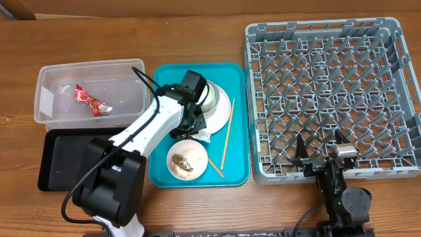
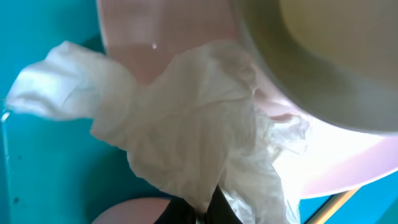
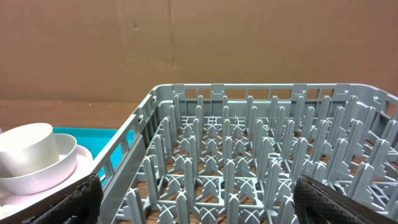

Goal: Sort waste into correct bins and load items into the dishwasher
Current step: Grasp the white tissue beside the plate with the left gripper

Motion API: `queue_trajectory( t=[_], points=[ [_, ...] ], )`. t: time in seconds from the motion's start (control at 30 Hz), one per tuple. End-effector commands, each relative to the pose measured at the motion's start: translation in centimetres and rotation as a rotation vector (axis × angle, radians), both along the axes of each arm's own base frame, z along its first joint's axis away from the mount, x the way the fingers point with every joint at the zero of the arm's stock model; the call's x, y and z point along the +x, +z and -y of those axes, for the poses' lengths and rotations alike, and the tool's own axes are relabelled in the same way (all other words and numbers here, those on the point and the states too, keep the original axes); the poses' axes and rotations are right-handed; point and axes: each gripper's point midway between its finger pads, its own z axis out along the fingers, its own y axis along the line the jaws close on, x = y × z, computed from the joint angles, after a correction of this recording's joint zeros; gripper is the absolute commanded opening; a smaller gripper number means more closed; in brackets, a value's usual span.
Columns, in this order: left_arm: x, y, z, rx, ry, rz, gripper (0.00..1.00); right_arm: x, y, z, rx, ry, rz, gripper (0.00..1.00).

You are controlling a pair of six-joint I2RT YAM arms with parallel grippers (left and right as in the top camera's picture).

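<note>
Left gripper [image 1: 195,125] down over the teal rectangular plastic serving tray [image 1: 161,174], clenched on a crumpled white tissue [image 2: 186,143] at the near edge of a pale pink round plate [image 1: 223,112]. In the left wrist view, tissue bunched into the dark fingertips [image 2: 217,211] at the bottom edge, loose folds spread over pink plate and teal tray alike; whether lifted clear of them, impossible to tell. On the plate, a greyish-white bowl [image 1: 214,99], with something white nested inside in the right wrist view. Just in front of the tissue, a small pink-white bowl [image 1: 172,153] with loose white rice-like grains and brown food bits [image 1: 184,162] in it. Beside these on the tray, thin wooden chopsticks [image 1: 227,140], one long and slanted, the other showing short near the tray's front edge. Left of the tray, a clear rectangular plastic tub [image 1: 45,99] with a small shiny red wrapper [image 1: 91,100] inside; in front of it, a shallow black rectangular tray [image 1: 62,164]. To the right, a large square grey plastic dish rack [image 1: 329,85]. Right gripper [image 1: 320,139] spread wide at the rack's near edge, grasping nothing.
</note>
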Motion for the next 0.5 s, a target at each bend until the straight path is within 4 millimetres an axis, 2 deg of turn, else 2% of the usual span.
queue_trajectory(
  t=[0.0, 0.1, 0.27, 0.33, 0.47],
  points=[
    [1.3, 2.4, 0.0, 0.006, -0.031, 0.051, 0.04, 0.0, -0.2, 0.1, -0.003, -0.004, 0.005, 1.0],
    [2.2, 4.9, -0.3, 0.022, -0.041, 0.107, 0.04, 0.0, -0.2, 0.1, -0.003, -0.004, 0.005, 1.0],
    [3.2, 10.4, -2.2, 0.104, -0.015, 0.235, 0.04, 0.0, -0.2, 0.1, -0.003, -0.004, 0.005, 1.0],
    [3.7, 12.5, -3.5, 0.159, 0.007, 0.295, 0.04, 0.0, -0.2, 0.1, -0.003, -0.004, 0.005, 1.0],
    [4.2, 15.2, -6.5, 0.263, 0.065, 0.383, 0.04, 0.0, -0.2, 0.1, -0.003, -0.004, 0.005, 1.0]
  ],
)
